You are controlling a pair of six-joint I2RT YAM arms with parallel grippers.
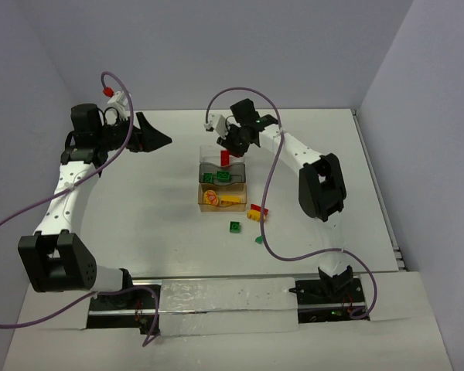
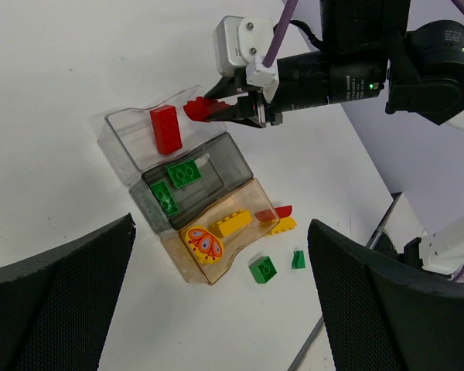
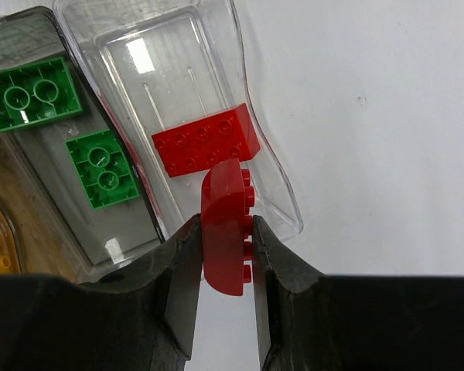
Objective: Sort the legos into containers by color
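Observation:
Three containers stand in a row: clear (image 1: 213,152), smoky grey (image 1: 240,178) and amber (image 1: 209,204). A red brick (image 3: 205,141) lies in the clear container (image 3: 162,62). Two green bricks (image 3: 32,93) (image 3: 100,168) lie in the grey one. A yellow brick (image 2: 230,224) and a yellow butterfly piece (image 2: 204,243) lie in the amber one (image 2: 240,251). My right gripper (image 3: 226,226) is shut on a curved red lego (image 3: 223,239), just above the clear container's right end. My left gripper (image 2: 220,232) hangs open and empty, far to the left (image 1: 158,139).
Loose on the table in front of the amber container lie a red-and-yellow stack (image 1: 256,212), a green brick (image 1: 235,226) and a small green piece (image 1: 259,239). The table's right edge (image 1: 375,193) is beyond the right arm.

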